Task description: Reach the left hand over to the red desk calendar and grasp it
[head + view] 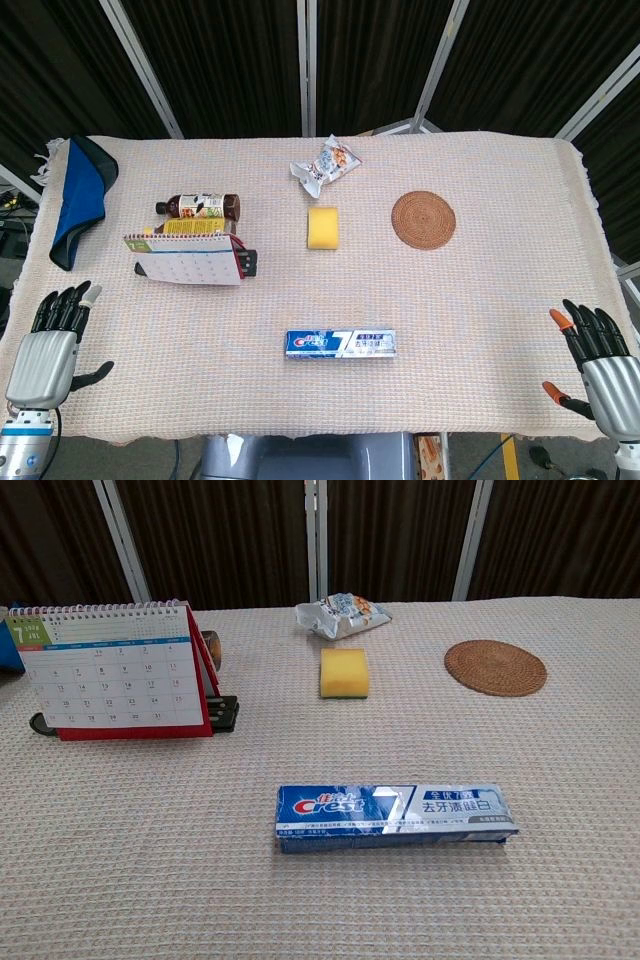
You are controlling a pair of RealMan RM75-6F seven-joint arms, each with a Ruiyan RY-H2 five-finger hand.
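None of the grasp is done, as far as the pictures show: the red desk calendar (115, 670) stands untouched on the woven tablecloth (480, 300), upright on its red base with its July page facing the robot. A brown bottle (200, 206) lies just behind the calendar, and a small black object (247, 263) sits against its right end. Well to the calendar's near side, at the table's front edge, the left hand (48, 350) hovers with fingers apart and nothing in it, so the whole reach across the cloth is left, and then the closing of the fingers. A blue cloth (80, 195) lies beyond that hand, to the calendar's left. Right of the calendar come a yellow sponge (323, 227), a snack packet (325, 165), a round wicker coaster (423, 219) and a toothpaste box (340, 344). Farthest off, the right hand (600, 365) is spread and idle.
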